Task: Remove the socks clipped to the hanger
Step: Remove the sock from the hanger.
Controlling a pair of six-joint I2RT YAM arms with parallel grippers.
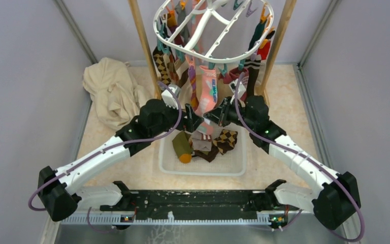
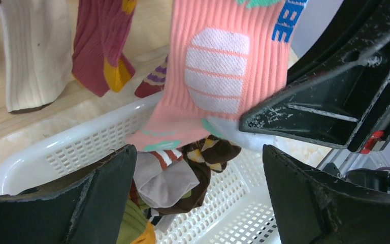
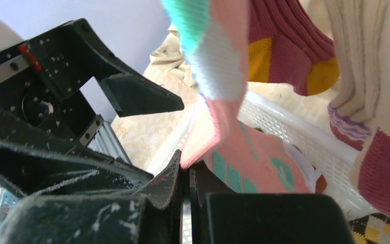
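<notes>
The white oval hanger (image 1: 168, 41) hangs at the back with several socks (image 1: 168, 63) clipped round its rim. A pink sock (image 1: 208, 90) with teal marks hangs from its near side, down over the basket. My right gripper (image 3: 188, 165) is shut on this pink sock's (image 3: 223, 119) lower edge, the fabric pinched between its pads. My left gripper (image 2: 199, 152) stands wide open just left of it, below the pink sock (image 2: 218, 76), with nothing between its fingers (image 2: 106, 193). From above, the left gripper (image 1: 193, 122) and the right gripper (image 1: 214, 118) almost meet.
A white mesh basket (image 1: 233, 165) under the grippers holds several loose socks (image 1: 203, 145). Maroon-and-yellow (image 2: 99, 51) and cream (image 2: 33, 56) socks hang close behind. Wooden frame posts (image 1: 143, 46) flank the hanger. A beige cloth (image 1: 111, 91) lies at the back left.
</notes>
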